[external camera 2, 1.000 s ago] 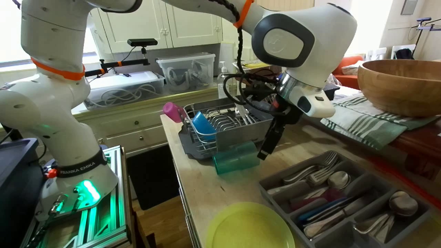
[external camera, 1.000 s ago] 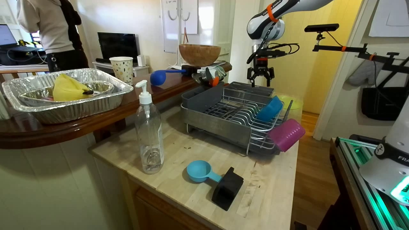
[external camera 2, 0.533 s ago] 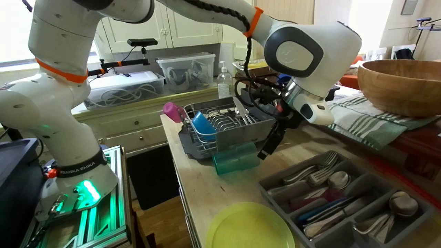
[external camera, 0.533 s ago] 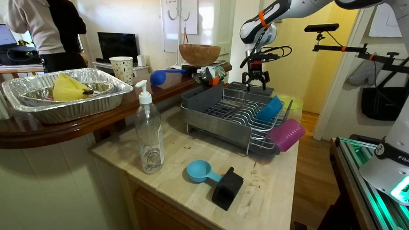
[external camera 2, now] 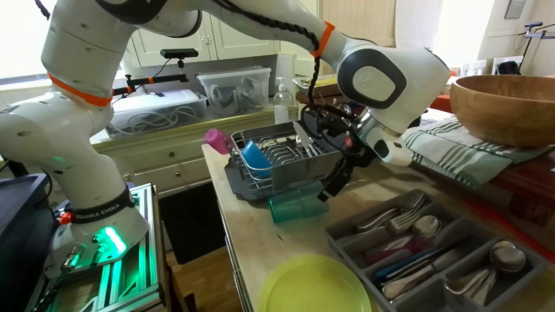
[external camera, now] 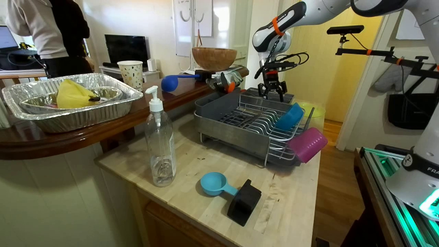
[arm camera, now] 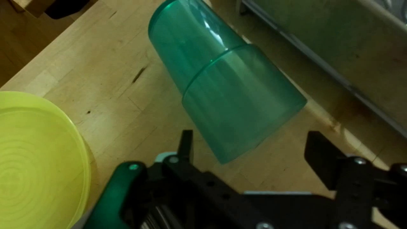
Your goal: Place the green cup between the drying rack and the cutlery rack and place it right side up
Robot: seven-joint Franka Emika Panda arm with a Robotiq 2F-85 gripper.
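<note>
The gripper (arm camera: 251, 144) is found released, its jaws parted wide. The green cup (arm camera: 222, 82) is found just ahead of it, lying on its side on the wooden counter (arm camera: 120, 111); whether it is touched by a fingertip cannot be determined. In an exterior view, the cup is seen close alongside the drying rack (external camera 2: 297, 171), between it and the cutlery tray (external camera 2: 427, 297). A yellow plate (external camera 2: 314, 288) is placed beside the tray. In both exterior views, a blue cup (external camera: 289, 117) is seated at a tilt in the rack, and a pink cup (external camera: 308, 145) is set at a slant at the rack's end. Around the arm's base (external camera 2: 134, 225), a black band (external camera 2: 102, 209) is fitted, on which "FRANKA EMIKA" can be read. A label (external camera 2: 281, 113) is carried by the pump bottle (external camera 2: 283, 97); its print is too small to be read. Faint marks are noted on a white board (external camera: 182, 37), likewise illegible.
</note>
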